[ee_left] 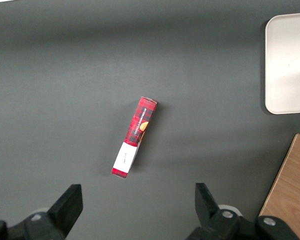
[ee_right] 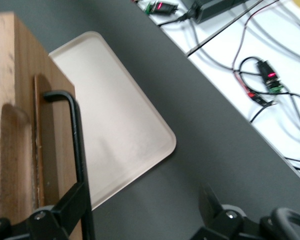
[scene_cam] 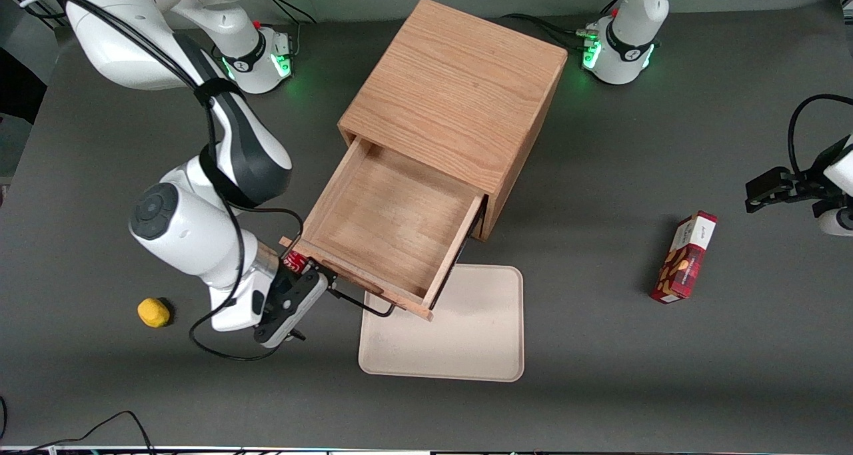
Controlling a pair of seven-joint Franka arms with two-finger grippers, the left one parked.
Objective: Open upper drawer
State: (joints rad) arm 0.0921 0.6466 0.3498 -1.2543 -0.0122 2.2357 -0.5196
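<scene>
The upper drawer [scene_cam: 393, 222] of the light oak cabinet [scene_cam: 453, 88] stands pulled far out, its tray body bare inside. Its thin black wire handle [scene_cam: 363, 302] sticks out from the drawer front over the tray's edge. My right gripper [scene_cam: 320, 283] is at the end of the handle toward the working arm's end of the table. In the right wrist view the gripper [ee_right: 142, 200] is open, with the handle [ee_right: 76, 145] running along the inner side of one finger [ee_right: 65, 207] and the drawer front [ee_right: 20, 100] beside it. The bottom drawer is hidden under the upper one.
A cream tray [scene_cam: 460, 328] lies on the table under the drawer's front, nearer the front camera, and shows in the right wrist view [ee_right: 115, 120]. A yellow lump [scene_cam: 154, 312] lies near the working arm. A red snack box [scene_cam: 686, 256] lies toward the parked arm's end.
</scene>
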